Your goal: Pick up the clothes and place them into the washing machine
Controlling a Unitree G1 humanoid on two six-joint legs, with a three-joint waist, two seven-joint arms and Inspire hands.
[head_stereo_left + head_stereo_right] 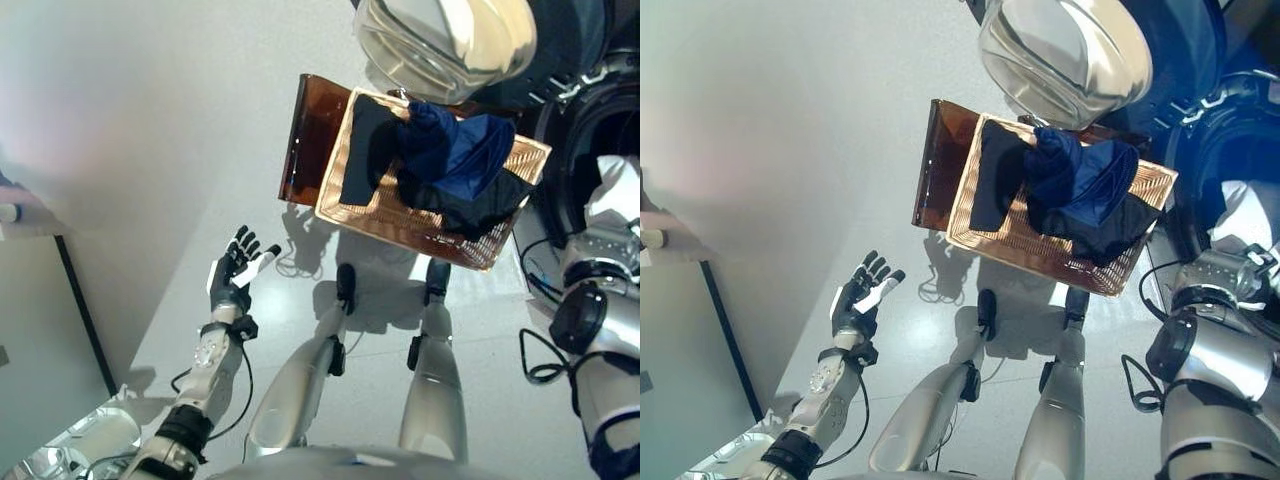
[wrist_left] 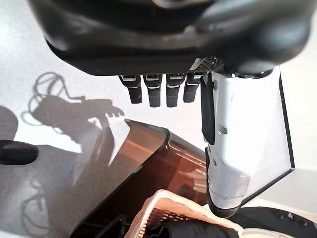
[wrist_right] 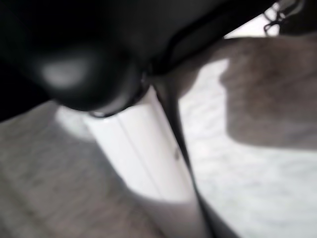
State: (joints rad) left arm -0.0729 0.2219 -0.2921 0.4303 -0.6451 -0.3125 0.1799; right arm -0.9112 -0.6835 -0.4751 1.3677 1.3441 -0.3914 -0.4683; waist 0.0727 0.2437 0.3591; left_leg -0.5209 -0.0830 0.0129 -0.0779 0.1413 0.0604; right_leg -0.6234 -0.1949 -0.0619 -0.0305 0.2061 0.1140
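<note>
Clothes (image 1: 440,160) lie heaped in a wicker basket (image 1: 350,205) on a stand: seen from my left eye, a blue garment sits on top toward the basket's far corner and dark pieces lie inside its rim. I judge them soft, light and limp, likely to trail, so I would bunch the high blue folds rather than an edge. My left hand (image 1: 232,275) hovers well apart from the basket, fingers straight and spread, holding nothing.

From the right eye, a brown stand juts out from under the basket's left side, and the washing machine's open door (image 1: 1065,55) hangs just beyond the far rim, with the drum opening (image 1: 1240,140) at the right. The pale floor (image 1: 790,120) looks smooth.

My left wrist view shows released fingers (image 2: 153,91) above the stand and basket corner.

My right wrist view shows only pale cloth (image 3: 277,89) close against my right hand (image 3: 74,64); whether those fingers clench it I cannot tell.
</note>
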